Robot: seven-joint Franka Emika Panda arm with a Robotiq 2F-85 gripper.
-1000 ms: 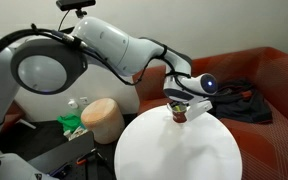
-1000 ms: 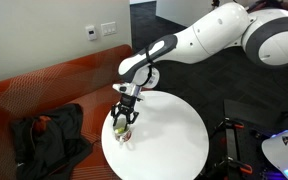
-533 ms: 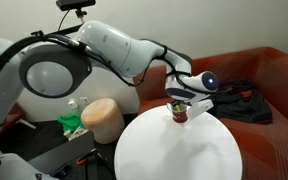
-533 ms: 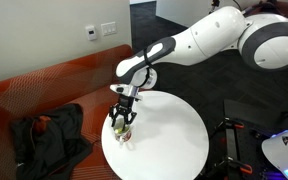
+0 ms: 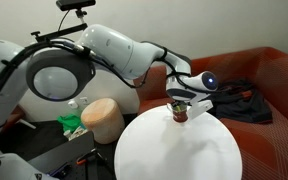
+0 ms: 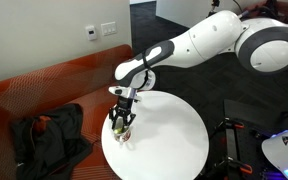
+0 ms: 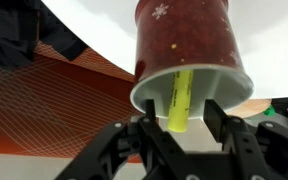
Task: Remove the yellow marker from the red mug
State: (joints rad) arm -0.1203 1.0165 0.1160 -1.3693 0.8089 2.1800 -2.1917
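One robot arm reaches over a round white table [image 5: 179, 150] and holds its gripper [image 7: 181, 125] at a slant at the rim of the single red mug [image 7: 189, 40]. The mug stands upright near the table's edge on the side of a red sofa [image 6: 54, 85]. In the wrist view the camera looks down into the mug's white inside, where one yellow marker [image 7: 181, 95] leans against the wall with its upper end poking past the rim. The gripper's two fingers [image 7: 144, 130] stand apart, one on each side of that end, and neither seems to touch it. The placement looks meant to let them close on the marker without catching the rim. Both exterior views show the same pose, with the gripper [image 6: 122, 118] just over the mug [image 6: 121, 130] and the wrist tilted, probably so the marker can be lifted out. The marker is inside the mug, so the removal is not yet done. Elsewhere there is one tan cylindrical stool [image 5: 102, 118] beside the table, and one heap of dark cloth [image 6: 49, 135] on the sofa.
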